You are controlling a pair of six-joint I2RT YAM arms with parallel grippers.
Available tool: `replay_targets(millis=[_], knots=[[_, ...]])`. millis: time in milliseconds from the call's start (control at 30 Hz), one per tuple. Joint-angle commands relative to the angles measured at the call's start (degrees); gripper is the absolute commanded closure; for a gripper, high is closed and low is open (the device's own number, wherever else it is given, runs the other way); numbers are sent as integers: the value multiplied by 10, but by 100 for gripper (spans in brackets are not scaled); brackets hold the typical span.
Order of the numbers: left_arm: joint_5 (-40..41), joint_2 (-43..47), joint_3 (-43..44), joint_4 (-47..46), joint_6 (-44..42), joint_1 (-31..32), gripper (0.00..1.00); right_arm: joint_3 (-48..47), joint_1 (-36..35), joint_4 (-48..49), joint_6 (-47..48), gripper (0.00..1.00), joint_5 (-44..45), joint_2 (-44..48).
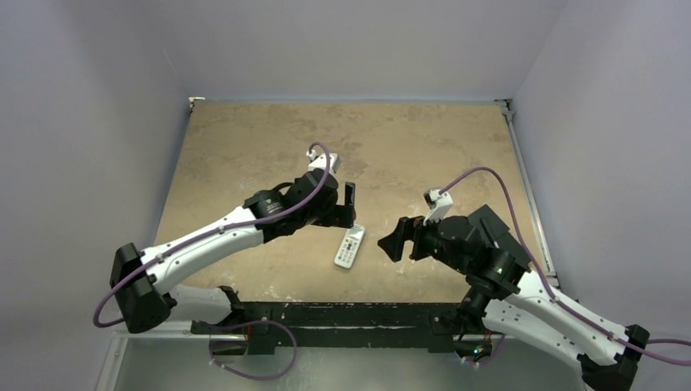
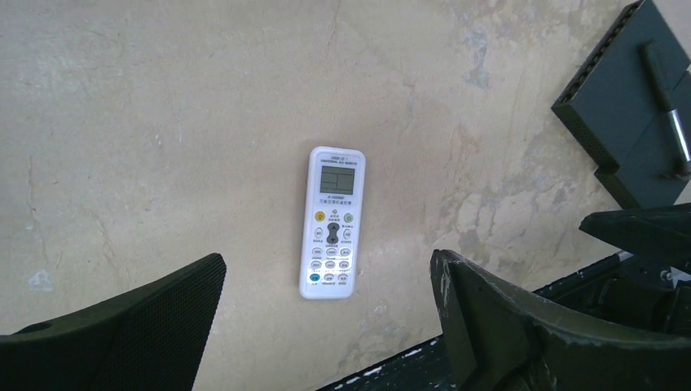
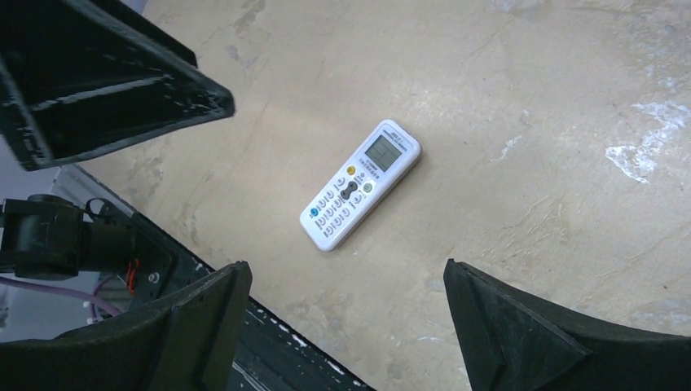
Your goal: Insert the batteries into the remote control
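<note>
The remote control (image 2: 332, 221) lay face-up on the worktop (image 2: 147, 122), beneath the left hand (image 1: 349, 208) and right hand (image 3: 346, 267), both spread apart, empty.

The top view looks down from behind; both wrist views closely share the remote control (image 2: 332, 224).

1. The table (image 1: 424, 138) has a mottled tan top like worn stone, with paler blotches.
2. The remote control (image 1: 349, 247) lies flat on it, buttons up, close to the near edge, roughly midway between left and right.
</note>
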State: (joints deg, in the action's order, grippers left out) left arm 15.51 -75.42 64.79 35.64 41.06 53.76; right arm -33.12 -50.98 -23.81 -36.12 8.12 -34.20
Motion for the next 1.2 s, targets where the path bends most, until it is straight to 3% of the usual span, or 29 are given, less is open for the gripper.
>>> replay_targets(millis=[0,200,533,933,1167], knots=[[37,58,-20,-6,12,2,2,-48,1,-26,-11,1,30,-11],[59,135,-58,4,17,2,1,-81,1,-37,-4,1,2,-28],[89,250,-90,40,3,2,1,-133,1,-64,8,1,73,-58],[100,367,-139,34,-51,3,1,-97,1,-28,61,1,123,48],[95,368,-149,20,-66,3,1,-81,1,-7,91,1,109,71]])
